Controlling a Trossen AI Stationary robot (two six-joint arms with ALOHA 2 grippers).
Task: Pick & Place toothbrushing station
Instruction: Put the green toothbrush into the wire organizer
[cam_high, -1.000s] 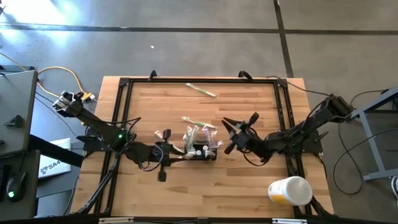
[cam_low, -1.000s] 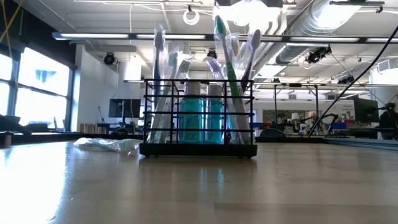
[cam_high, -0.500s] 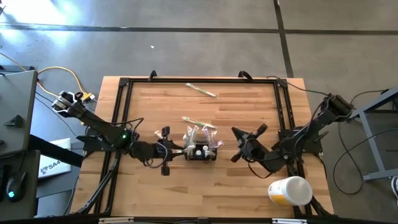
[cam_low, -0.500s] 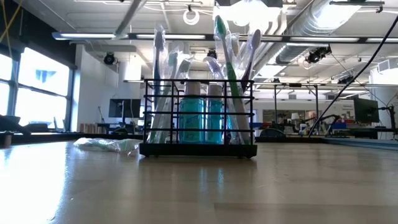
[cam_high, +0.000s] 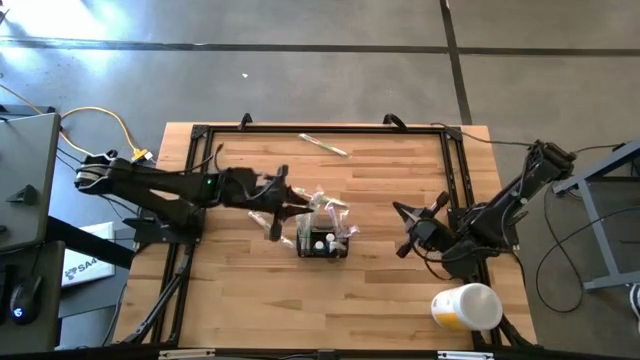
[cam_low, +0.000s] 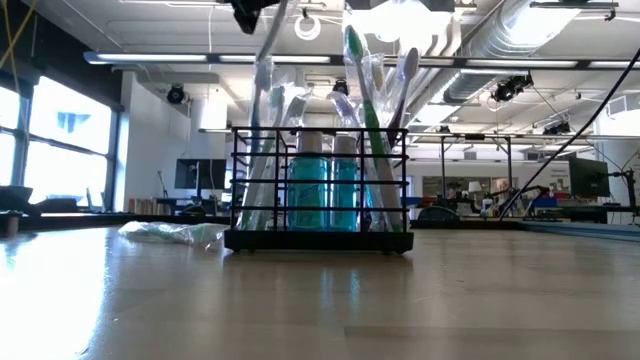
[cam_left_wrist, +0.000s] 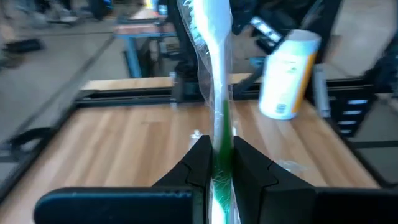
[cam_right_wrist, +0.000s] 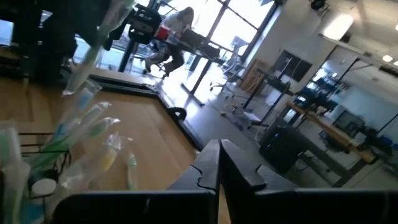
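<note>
We are holding a wrapped green toothbrush (cam_left_wrist: 217, 93) in the left end effector (cam_left_wrist: 216, 163), its two fingers (cam_left_wrist: 198, 163) pinched tight on the handle, with the plastic sleeve and the bristle end reaching out ahead of them. In the high view the left end effector (cam_high: 272, 205) is hovering just to the left of the toothbrushing station (cam_high: 323, 238), slightly farther back on the worktop (cam_high: 380, 295) than the caddy itself. In the low view the brush is hanging down from the top of the picture over the caddy's left end.

The toothbrushing station (cam_low: 318, 188) is standing upright near the middle of the worktop, already carrying several wrapped brushes and two teal bottles (cam_low: 320, 183) between them. So we are judging that the step in hand is the placing of this brush: it is picked and carried, but not yet in a slot.

The next move is calling for us to line the brush over a free gap among the brushes already there, keep it near upright, lower it through the wire top and only then let go.

The right end effector (cam_right_wrist: 218, 163), fingers shut on nothing, is waiting at the right of the worktop (cam_high: 415, 228), well apart from the caddy. A loose wrapped brush (cam_high: 323, 144) is lying at the far edge, and a white-and-yellow tub (cam_high: 466, 306) is standing upright at the near right corner.
</note>
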